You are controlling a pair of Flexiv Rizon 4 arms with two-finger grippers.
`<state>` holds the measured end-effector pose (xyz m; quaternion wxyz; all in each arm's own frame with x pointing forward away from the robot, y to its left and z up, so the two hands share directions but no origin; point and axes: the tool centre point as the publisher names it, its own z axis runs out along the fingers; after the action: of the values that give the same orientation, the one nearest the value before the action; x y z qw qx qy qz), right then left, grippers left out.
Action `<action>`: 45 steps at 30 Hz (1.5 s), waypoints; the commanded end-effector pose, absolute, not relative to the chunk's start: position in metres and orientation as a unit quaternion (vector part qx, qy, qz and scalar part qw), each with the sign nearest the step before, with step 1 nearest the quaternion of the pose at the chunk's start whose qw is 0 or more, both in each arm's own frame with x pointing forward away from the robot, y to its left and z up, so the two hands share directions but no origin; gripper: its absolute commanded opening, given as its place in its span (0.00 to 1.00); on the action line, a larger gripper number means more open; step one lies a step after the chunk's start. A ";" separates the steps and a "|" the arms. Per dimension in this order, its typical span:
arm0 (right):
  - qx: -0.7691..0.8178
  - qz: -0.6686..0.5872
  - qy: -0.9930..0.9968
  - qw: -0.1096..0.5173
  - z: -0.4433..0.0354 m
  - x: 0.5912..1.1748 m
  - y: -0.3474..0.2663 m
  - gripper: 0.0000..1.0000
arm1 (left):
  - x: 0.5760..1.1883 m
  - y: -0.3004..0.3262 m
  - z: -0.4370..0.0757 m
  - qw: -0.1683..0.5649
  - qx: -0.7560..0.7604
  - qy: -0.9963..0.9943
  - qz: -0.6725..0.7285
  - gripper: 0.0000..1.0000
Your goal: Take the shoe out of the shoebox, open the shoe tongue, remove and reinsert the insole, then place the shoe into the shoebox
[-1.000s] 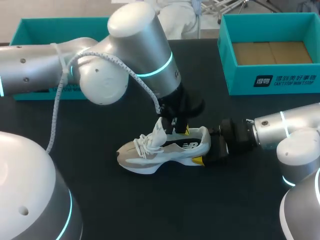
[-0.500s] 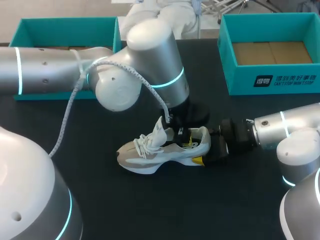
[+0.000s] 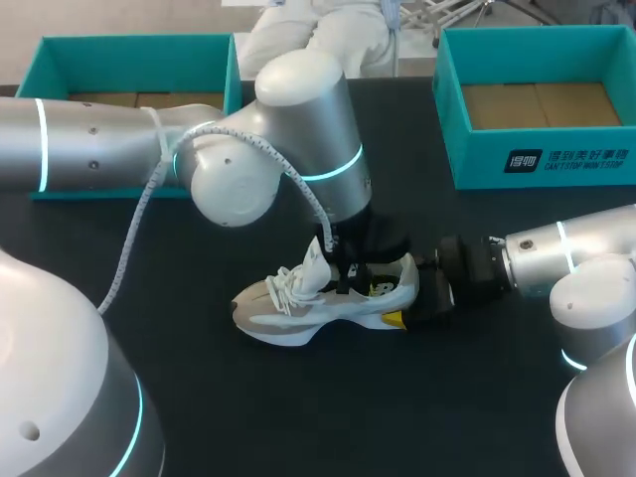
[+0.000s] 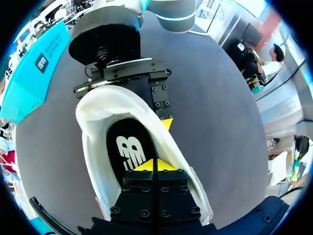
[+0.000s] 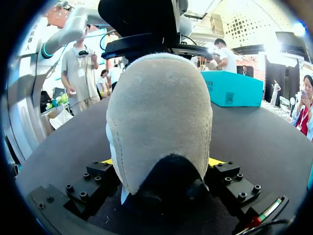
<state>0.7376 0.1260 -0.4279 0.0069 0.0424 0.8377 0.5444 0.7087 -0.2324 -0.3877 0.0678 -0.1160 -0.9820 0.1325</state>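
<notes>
White-grey sneaker (image 3: 328, 298) stands on its sole on the black table (image 3: 298, 427). It is out of the teal shoebox (image 3: 542, 164), which sits well apart from the sneaker, up past its heel end, showing only a brown floor. A second teal box (image 3: 129, 48) sits well apart on the sneaker's far toe side. Tongue (image 3: 316, 260) stands pulled up, so the opening step looks done. Left gripper (image 3: 353, 270) dips into the sneaker's mouth just behind the tongue; right gripper (image 3: 422, 296) is at the heel.

Left wrist view: black insole (image 4: 128, 149) with a white logo lies flat inside the sneaker. The left gripper (image 4: 155, 165) is down in the mouth, its yellow tips pressed together right at the insole. Can't tell if any insole edge is caught between them. The right gripper's black body sits just past the heel collar.

Right wrist view: suede heel (image 5: 159, 122) fills the gap. The right gripper (image 5: 161, 169) pinches it from both sides, with a yellow fingertip (image 5: 217, 161) showing at each flank.

Judgement: take-out and tongue are done and the insole step is in hand. Can't tell whether this insole is yet to be pulled or is already back in. Boxing the sneaker is not yet done
</notes>
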 end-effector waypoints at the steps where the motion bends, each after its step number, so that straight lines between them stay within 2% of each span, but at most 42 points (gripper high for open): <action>1: 0.043 0.543 0.839 0.007 -0.440 0.740 0.131 0.00 | 0.709 -0.229 -0.392 0.078 -0.122 -0.979 0.142 0.00; 10: 0.043 0.543 0.839 0.007 -0.440 0.740 0.131 0.00 | 0.705 -0.228 -0.390 0.074 -0.124 -0.979 0.141 0.00; 11: 0.043 0.543 0.839 0.007 -0.440 0.740 0.131 0.00 | 0.705 -0.228 -0.390 0.072 -0.124 -0.980 0.140 0.04; 13: 0.043 0.543 0.839 0.007 -0.440 0.740 0.131 0.00 | 0.704 -0.228 -0.391 0.066 -0.122 -0.981 0.137 0.32; 14: 0.043 0.543 0.839 0.007 -0.440 0.740 0.131 0.00 | 0.703 -0.228 -0.392 0.064 -0.122 -0.981 0.136 0.38; 24: 0.043 0.543 0.839 0.007 -0.440 0.740 0.131 0.00 | 0.705 -0.231 -0.407 0.045 -0.114 -0.984 0.130 0.41; 28: 0.043 0.543 0.839 0.007 -0.440 0.740 0.131 0.00 | 0.706 -0.231 -0.416 0.026 -0.111 -0.985 0.130 0.40; 33: 0.043 0.543 0.839 0.007 -0.440 0.740 0.131 0.00 | 0.711 -0.234 -0.428 0.007 -0.104 -0.987 0.125 0.33; 34: 0.043 0.543 0.839 0.007 -0.440 0.740 0.131 0.00 | 0.712 -0.235 -0.429 0.006 -0.103 -0.987 0.125 0.27; 36: 0.043 0.543 0.839 0.007 -0.440 0.740 0.131 0.00 | 0.715 -0.235 -0.432 0.006 -0.096 -0.988 0.123 0.00; 45: 0.043 0.543 0.839 0.007 -0.440 0.740 0.131 0.00 | 0.726 -0.223 -0.414 -0.001 -0.068 -0.991 0.117 0.00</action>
<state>0.7382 0.1256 -0.4286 0.0069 0.0423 0.8376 0.5446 0.7152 -0.2206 -0.4063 -0.0047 -0.0696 -0.9906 0.1173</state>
